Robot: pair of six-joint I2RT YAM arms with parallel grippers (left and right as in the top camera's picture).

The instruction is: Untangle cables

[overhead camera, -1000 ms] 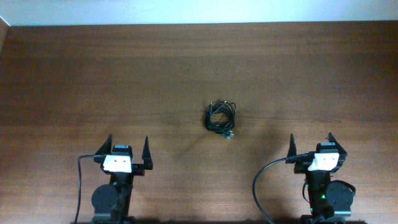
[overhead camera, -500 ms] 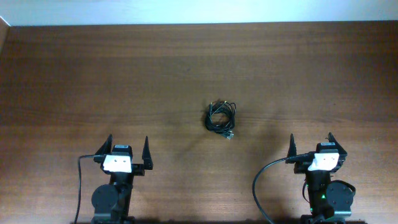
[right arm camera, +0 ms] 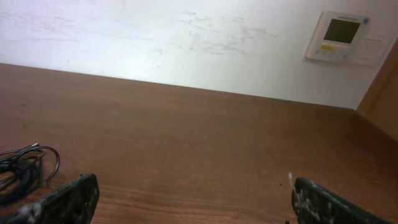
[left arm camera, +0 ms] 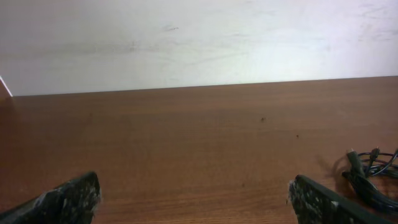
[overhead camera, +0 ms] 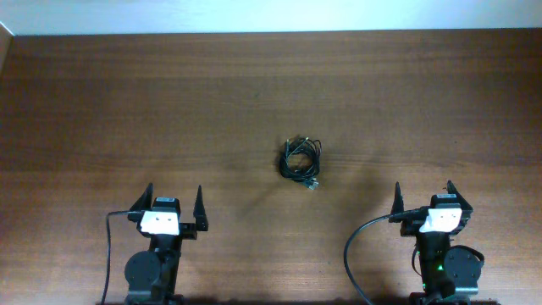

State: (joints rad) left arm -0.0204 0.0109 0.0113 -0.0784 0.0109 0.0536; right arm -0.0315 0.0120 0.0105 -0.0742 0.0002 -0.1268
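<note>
The cables (overhead camera: 301,161) lie as a small knotted bundle of thin black wires near the middle of the wooden table. In the left wrist view part of the cables (left arm camera: 373,177) shows at the right edge; in the right wrist view the cables (right arm camera: 22,171) show at the left edge. My left gripper (overhead camera: 175,200) stands open near the table's front left, well short of the bundle and to its left. My right gripper (overhead camera: 423,193) stands open at the front right, also apart from it. Nothing lies between either pair of fingers.
A white wall runs along the table's far edge (overhead camera: 271,34). A wall-mounted control panel (right arm camera: 341,36) shows in the right wrist view. Thick black arm cables (overhead camera: 356,254) curve beside the arm bases at the front.
</note>
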